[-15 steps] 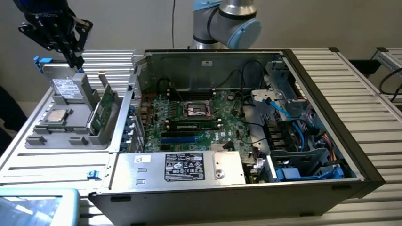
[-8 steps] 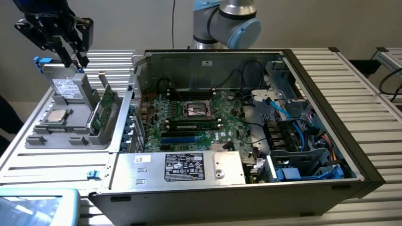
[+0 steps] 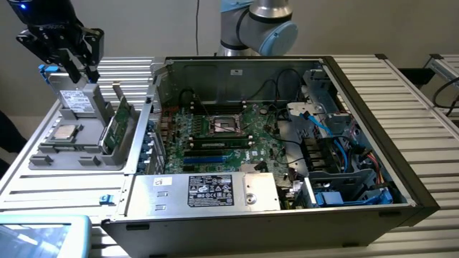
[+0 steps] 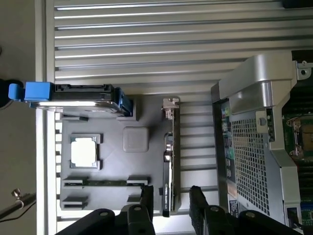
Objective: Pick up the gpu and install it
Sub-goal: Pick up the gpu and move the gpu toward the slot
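Observation:
The gpu (image 3: 119,124) stands on edge in a slot of the grey holder tray (image 3: 72,153), on the side nearest the computer case. In the wrist view the gpu (image 4: 170,156) appears edge-on as a thin dark strip with its silver bracket (image 4: 170,103) at one end. My gripper (image 3: 83,73) hangs open well above the tray, over the gpu. In the wrist view my gripper (image 4: 171,203) has its dark fingers (image 4: 146,200) on either side of the card's near end, with nothing held.
The tray (image 4: 137,161) also holds a hard drive (image 4: 83,100) with blue clips, a CPU (image 4: 84,151) and a memory stick (image 4: 105,182). The open computer case (image 3: 373,177) lies at the exterior view's right, its motherboard (image 3: 215,140) showing blue expansion slots (image 3: 208,159).

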You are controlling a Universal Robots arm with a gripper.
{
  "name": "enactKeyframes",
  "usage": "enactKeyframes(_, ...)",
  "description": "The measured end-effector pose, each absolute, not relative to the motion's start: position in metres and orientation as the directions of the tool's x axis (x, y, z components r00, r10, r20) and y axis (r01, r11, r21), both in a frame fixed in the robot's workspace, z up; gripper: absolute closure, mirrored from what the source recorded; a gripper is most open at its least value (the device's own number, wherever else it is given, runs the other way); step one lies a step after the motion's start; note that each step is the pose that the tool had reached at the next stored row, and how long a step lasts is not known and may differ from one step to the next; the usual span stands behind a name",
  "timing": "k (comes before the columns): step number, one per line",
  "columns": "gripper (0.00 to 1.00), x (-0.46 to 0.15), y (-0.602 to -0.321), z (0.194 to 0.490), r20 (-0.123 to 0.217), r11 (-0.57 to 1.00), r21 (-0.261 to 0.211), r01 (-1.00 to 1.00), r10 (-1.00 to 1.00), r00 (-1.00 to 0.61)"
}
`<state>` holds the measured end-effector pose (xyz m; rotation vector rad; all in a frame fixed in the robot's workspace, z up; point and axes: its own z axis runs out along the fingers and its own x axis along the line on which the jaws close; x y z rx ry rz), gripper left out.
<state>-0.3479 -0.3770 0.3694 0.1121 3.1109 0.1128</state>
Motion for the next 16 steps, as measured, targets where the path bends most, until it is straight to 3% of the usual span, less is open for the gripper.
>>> enactKeyframes(16,0.56,-0.348,-0.381,0.341,-0.027,0.990,0.075,0.118,0.121,-0.992)
